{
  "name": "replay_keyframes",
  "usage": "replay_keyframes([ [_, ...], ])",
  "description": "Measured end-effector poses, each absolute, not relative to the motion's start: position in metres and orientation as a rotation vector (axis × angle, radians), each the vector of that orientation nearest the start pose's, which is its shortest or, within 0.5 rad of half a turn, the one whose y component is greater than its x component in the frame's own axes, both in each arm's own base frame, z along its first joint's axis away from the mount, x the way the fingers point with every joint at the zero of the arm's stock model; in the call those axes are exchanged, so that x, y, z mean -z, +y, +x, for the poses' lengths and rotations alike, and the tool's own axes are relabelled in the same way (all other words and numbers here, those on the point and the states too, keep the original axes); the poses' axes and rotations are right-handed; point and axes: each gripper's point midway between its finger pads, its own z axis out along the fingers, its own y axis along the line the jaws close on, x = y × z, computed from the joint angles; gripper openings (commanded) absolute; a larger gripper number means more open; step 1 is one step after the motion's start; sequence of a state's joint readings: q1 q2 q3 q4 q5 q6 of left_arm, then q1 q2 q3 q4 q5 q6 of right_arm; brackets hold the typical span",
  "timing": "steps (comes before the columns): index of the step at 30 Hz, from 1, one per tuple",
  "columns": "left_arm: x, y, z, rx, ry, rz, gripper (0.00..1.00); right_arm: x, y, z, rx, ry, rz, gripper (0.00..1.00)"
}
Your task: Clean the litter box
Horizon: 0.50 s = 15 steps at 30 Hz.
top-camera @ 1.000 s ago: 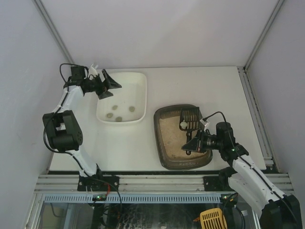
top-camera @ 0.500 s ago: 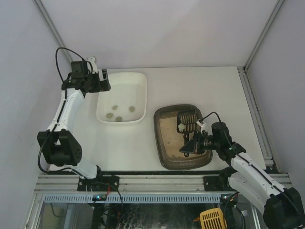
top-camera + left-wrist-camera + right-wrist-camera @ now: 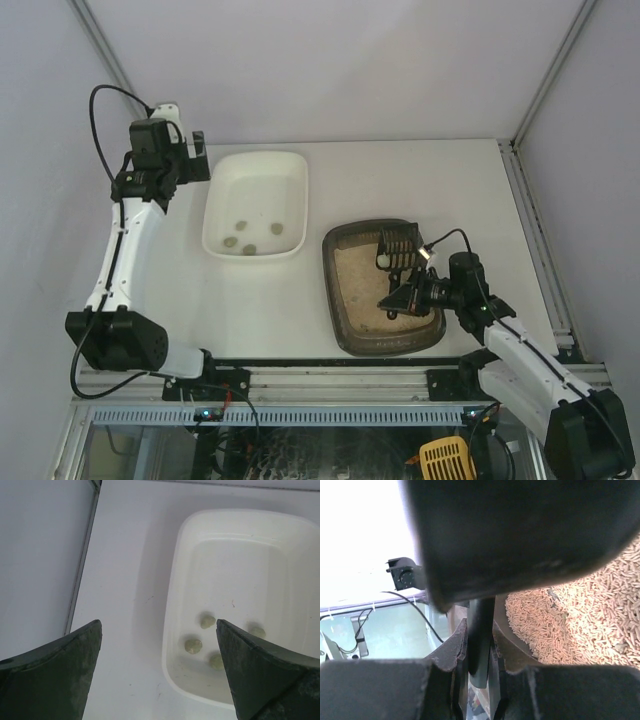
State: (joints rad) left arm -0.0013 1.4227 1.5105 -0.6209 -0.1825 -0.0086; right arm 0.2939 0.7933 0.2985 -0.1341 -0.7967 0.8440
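Stiff and likely heavy with loose pellets, the litter box (image 3: 332, 285) is best gripped by its thick rim; the right pincer (image 3: 402, 300) clamps the scoop (image 3: 396, 246), the left pincer (image 3: 159, 630) gapes wide.

Two arms, two containers.
The right gripper (image 3: 403, 298) holds a black slotted plastic scoop (image 3: 397, 242) over the dark brown-grey rectangular litter box (image 3: 336, 290); the left gripper (image 3: 193, 160) hovers beside the white rectangular plastic tub (image 3: 298, 200).
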Motion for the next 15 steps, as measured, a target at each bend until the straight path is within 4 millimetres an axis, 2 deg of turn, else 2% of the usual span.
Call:
replay_keyframes([
  [4, -0.309, 0.029, 0.406, -0.166, 2.079, -0.123, 1.0, -0.122, 0.197, 0.162, -1.483, 2.358, 0.17, 0.0],
  [6, -0.308, 0.028, 0.403, -0.166, 2.088, -0.129, 1.0, -0.12, 0.195, 0.167, -1.417, 2.379, 0.183, 0.0],
  [8, -0.306, 0.03, 0.4, -0.176, 2.099, -0.134, 1.0, -0.125, 0.203, 0.168, -1.365, 2.421, 0.127, 0.0],
  [10, -0.304, 0.032, 0.398, -0.189, 2.112, -0.139, 1.0, -0.14, 0.217, 0.175, -1.311, 2.456, 0.049, 0.0],
  [12, -0.302, 0.033, 0.396, -0.198, 2.12, -0.143, 1.0, -0.162, 0.233, 0.191, -1.284, 2.444, -0.023, 0.0],
  [15, -0.297, 0.032, 0.395, -0.187, 2.143, -0.136, 1.0, -0.193, 0.26, 0.227, -1.239, 2.43, -0.103, 0.0],
])
